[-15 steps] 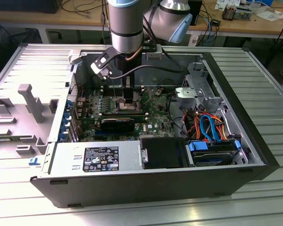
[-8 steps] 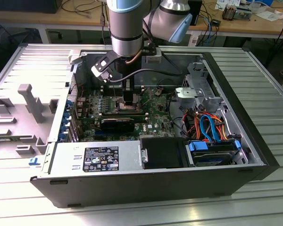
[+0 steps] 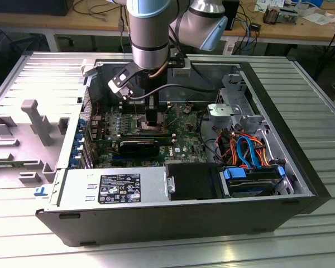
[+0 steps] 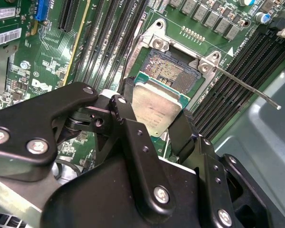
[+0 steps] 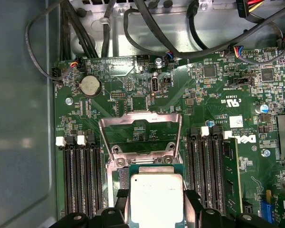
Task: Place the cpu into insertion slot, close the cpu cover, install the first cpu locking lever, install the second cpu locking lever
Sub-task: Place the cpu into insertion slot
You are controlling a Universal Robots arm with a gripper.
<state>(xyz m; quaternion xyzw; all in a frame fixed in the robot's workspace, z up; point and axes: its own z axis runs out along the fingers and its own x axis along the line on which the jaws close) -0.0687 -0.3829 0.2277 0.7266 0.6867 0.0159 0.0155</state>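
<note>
- While my gripper (image 4: 154,114) pinches the cpu (image 5: 156,197) by its edges, I see it partly over the insertion slot (image 4: 173,71).
- The cpu cover (image 5: 140,118) stands swung open.

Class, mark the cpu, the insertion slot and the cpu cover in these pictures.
cpu (image 5: 156,199): first wrist view, middle of its silver top.
insertion slot (image 4: 167,70): second wrist view, its dark centre.
cpu cover (image 5: 140,117): first wrist view, the frame bar farthest from the cpu.
</note>
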